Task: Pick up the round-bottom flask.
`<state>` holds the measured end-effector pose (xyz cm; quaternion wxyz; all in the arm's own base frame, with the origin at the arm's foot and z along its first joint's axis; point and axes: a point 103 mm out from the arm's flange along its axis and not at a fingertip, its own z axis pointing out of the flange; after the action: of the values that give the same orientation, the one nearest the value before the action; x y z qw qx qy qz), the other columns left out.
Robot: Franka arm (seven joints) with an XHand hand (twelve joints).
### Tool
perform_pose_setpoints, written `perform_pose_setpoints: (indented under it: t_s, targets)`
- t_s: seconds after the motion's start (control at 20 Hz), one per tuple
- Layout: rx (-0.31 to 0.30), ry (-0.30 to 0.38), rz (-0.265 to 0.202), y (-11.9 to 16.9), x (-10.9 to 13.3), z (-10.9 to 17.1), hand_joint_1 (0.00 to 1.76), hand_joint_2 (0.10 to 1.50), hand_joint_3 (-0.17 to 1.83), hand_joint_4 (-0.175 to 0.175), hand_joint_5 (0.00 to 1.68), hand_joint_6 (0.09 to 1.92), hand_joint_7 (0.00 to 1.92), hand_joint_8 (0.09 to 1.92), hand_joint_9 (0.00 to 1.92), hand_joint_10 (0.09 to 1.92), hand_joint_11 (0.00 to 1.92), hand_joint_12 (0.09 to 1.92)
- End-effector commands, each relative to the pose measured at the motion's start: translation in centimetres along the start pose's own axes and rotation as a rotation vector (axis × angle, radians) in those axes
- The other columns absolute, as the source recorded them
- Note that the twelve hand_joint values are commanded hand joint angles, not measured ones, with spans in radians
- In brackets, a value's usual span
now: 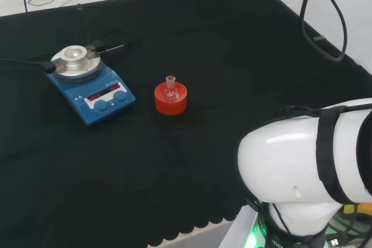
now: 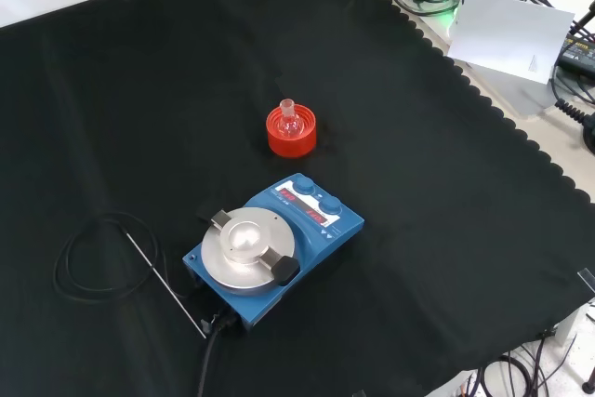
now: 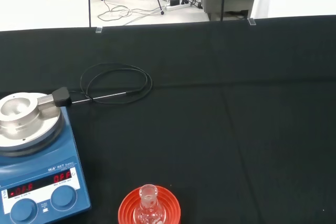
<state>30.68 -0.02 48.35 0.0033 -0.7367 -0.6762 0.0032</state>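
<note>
The round-bottom flask (image 1: 170, 88) sits upright in a red ribbed stand (image 1: 170, 99) near the middle of the table (image 1: 244, 56), its short neck pointing straight up and its clear bulb nested in the ring. In the head view the blue hotplate stirrer (image 1: 92, 88) stands to its left, apart from it; in the front view the stirrer is nearer the camera than the flask, with a gap of bare cloth between them. A thin probe on a looped black cable (image 2: 102, 262) lies beside the stirrer, on the side away from the flask. My robot hand is nowhere I can point to, so I cannot tell whether its fingers are spread or curled.

I judge the step in hand to be the approach, with the flask not yet touched. To do it well I want to come down from above, centred over the neck, since the bulb sits low in the stand and the ring's rim blocks a grip from the side. The glass is clear and small, so I trust the red ring as my marker for where it is. I should close on the neck or just under it, then lift straight up so the bulb clears the ring without dragging the stand along. I keep my approach on the side away from the stirrer
</note>
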Motion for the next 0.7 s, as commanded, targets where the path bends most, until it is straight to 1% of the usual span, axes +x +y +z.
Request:
perform_pose_setpoints:
  t_s: [0.05,0.1,0.2,0.5,0.7]
  targets:
    - [-0.009,-0.011,0.0,0.0,0.1,0.0,0.26,1.1,0.47,-0.022,0.38,0.49,0.1,0.55,0.3,0.58,0.05,1.31]
    - [-0.008,-0.01,0.001,-0.1,0.1,0.0,0.18,1.18,0.41,-0.017,0.36,0.42,0.08,0.53,0.26,0.6,0.02,1.31]
    - [-0.006,-0.01,0.005,-0.2,0.0,0.0,0.12,1.25,0.35,-0.014,0.35,0.36,0.07,0.52,0.23,0.61,0.0,1.31]
    - [-0.006,-0.01,0.022,-0.1,-0.4,0.5,0.11,1.27,0.32,-0.013,0.35,0.34,0.07,0.51,0.22,0.62,0.0,1.31]
    - [0.01,-0.004,0.053,0.5,-1.8,1.9,0.11,1.28,0.32,-0.013,0.36,0.34,0.07,0.51,0.22,0.62,0.0,1.31]
